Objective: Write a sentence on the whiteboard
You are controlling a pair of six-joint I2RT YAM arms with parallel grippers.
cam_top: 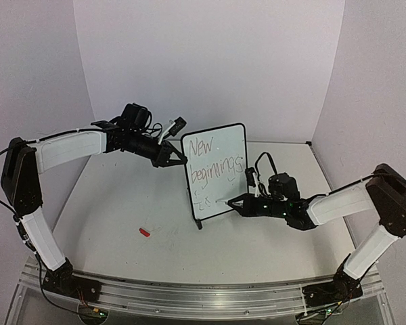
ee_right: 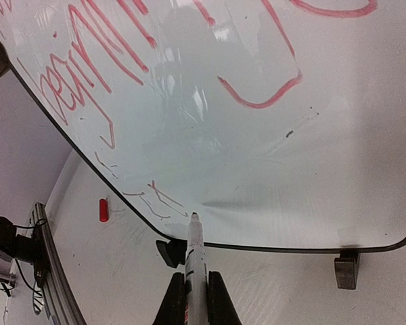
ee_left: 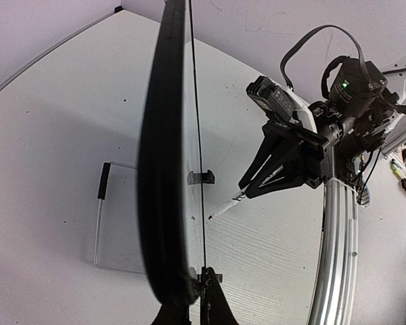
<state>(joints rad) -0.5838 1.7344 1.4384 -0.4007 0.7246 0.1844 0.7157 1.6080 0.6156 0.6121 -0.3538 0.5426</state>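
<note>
Looking top-down: whiteboard [cam_top: 231,139] upright between the arms, left gripper [cam_top: 178,160] clamped on its left edge, right gripper [cam_top: 234,202] pinching a marker [cam_top: 224,201], long axis pointing left into the board's bottom line; right arm is the nearer. Left wrist: board edge-on, tip looks just short of it. Right wrist shows the sentence [ee_right: 257,105] is red, third line only a few strokes, red cap [ee_right: 103,210] on table [ee_right: 108,277].

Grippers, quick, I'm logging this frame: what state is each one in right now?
Left gripper: shut on the whiteboard edge.
Right gripper: shut on the marker, tip at the whiteboard.
</note>
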